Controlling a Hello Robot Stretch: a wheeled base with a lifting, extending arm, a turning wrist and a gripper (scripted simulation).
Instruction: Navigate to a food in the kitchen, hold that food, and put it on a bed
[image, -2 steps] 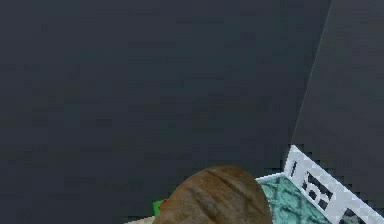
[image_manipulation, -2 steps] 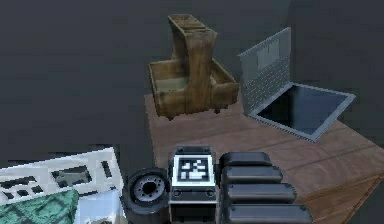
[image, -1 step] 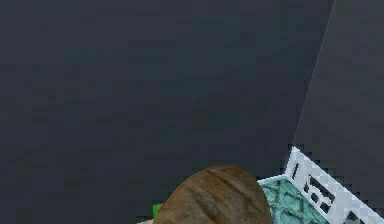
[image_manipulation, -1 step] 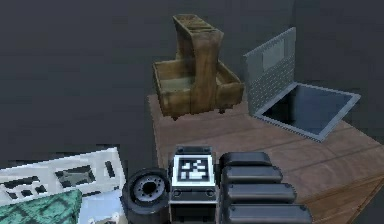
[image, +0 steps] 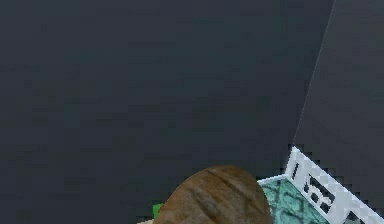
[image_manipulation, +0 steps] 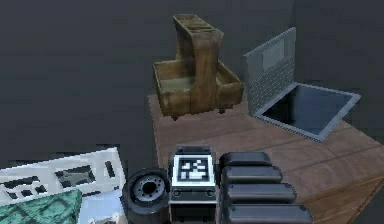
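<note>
Brown rounded lump (image: 218, 198) at the forward view's bottom edge; gripper (image_manipulation: 148, 192) low beside a wooden tabletop (image_manipulation: 335, 165).
The lump is mottled and domed, just left of a white bed frame. Its long axis, its place relative to the gripper, and the gripper's state and load cannot be told.

We count one open laptop (image_manipulation: 300, 95) at two o'clock and one wooden caddy (image_manipulation: 195, 70) at twelve on one table (image_manipulation: 185, 132), one white bed frame at eight; in the forward view, one brown rounded lump (image: 220, 197) at six.
</note>
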